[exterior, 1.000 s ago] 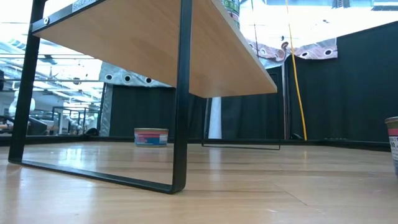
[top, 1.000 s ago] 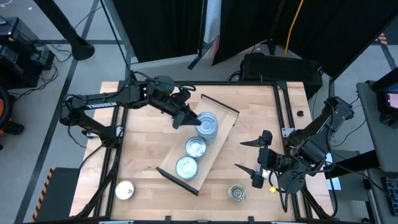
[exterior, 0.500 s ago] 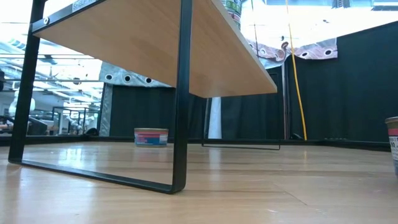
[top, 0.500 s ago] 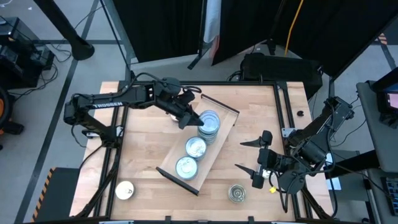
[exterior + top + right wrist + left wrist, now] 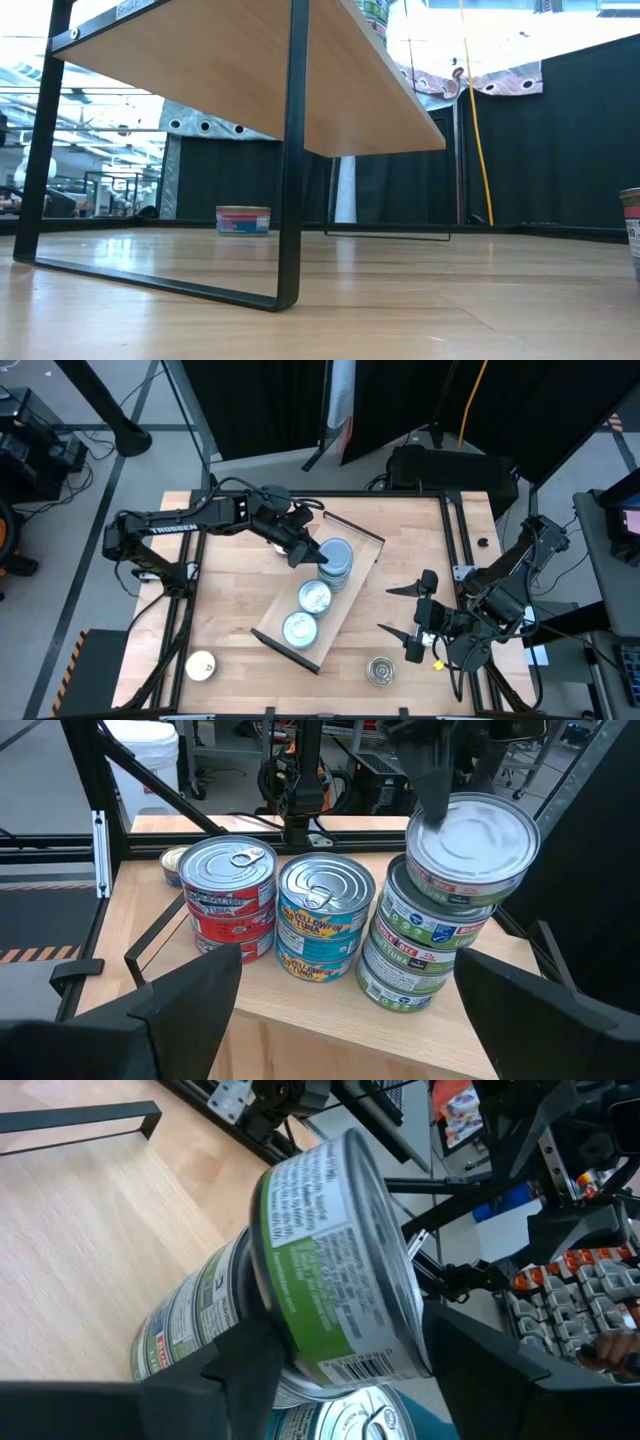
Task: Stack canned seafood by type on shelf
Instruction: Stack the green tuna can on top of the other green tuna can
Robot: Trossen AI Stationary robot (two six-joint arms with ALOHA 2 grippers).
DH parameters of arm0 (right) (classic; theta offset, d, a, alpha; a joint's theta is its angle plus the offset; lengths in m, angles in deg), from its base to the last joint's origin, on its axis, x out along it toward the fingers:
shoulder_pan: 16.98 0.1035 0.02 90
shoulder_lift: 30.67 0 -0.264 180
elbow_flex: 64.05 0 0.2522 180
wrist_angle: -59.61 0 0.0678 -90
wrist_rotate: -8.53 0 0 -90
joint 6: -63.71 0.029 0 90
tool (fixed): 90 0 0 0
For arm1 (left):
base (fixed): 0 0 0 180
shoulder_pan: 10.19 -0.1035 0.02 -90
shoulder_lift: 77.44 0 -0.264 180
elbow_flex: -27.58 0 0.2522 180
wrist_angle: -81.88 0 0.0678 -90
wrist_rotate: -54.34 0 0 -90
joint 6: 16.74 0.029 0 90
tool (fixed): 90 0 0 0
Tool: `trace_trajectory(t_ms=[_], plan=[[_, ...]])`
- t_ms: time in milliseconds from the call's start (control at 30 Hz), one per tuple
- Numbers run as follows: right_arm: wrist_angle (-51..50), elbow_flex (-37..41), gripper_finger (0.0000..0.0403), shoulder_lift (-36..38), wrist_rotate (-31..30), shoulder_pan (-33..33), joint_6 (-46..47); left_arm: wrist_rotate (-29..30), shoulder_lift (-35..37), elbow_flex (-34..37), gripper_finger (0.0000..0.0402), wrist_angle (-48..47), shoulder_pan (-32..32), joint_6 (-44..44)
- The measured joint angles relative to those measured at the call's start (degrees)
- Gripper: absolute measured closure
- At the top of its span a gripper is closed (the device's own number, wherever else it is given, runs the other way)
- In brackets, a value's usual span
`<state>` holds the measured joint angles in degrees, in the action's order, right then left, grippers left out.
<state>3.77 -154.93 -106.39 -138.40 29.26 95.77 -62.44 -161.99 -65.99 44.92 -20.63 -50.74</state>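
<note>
On the table (image 5: 230, 610), your left tool (image 5: 312, 550) is spreading its fingers around the green tin (image 5: 470, 845), now resting crooked on its stack; right tool (image 5: 405, 610) waits apart.

The high view looks straight down on the whole desk (image 5: 400, 560) from well above. The low view sits at desk height, close under the shelf (image 5: 250, 80), facing level toward the room behind. The left wrist view looks forward past the left hand (image 5: 340, 1370), very close to the green-labelled tin (image 5: 335, 1270) ahead of it. The right wrist view looks from farther off, past the right hand (image 5: 345, 1005), at that same tin atop its stack.
</note>
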Motion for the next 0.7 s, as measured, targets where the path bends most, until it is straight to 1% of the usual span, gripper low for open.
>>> trace_trajectory(t_ms=[167,400,567,700], plan=[[0.0,0.0,0.0046,0.0,0.0,0.0,0.0,-0.1,0.3,0.0,0.0154,0.0,0.0,0.0],[0.0,0.0,0.0046,0.0,0.0,0.0,0.0,-0.3,0.3,0.0,0.0153,-0.3,0.1,0.2],[0.0,0.0,0.0046,0.0,0.0,0.0,0.0,-0.4,0.3,0.0,0.0152,-0.7,0.1,1.8],[0.0,0.0,0.0046,0.0,0.0,0.0,0.0,-0.2,0.3,0.0,0.0152,-2.9,0.4,3.9]])
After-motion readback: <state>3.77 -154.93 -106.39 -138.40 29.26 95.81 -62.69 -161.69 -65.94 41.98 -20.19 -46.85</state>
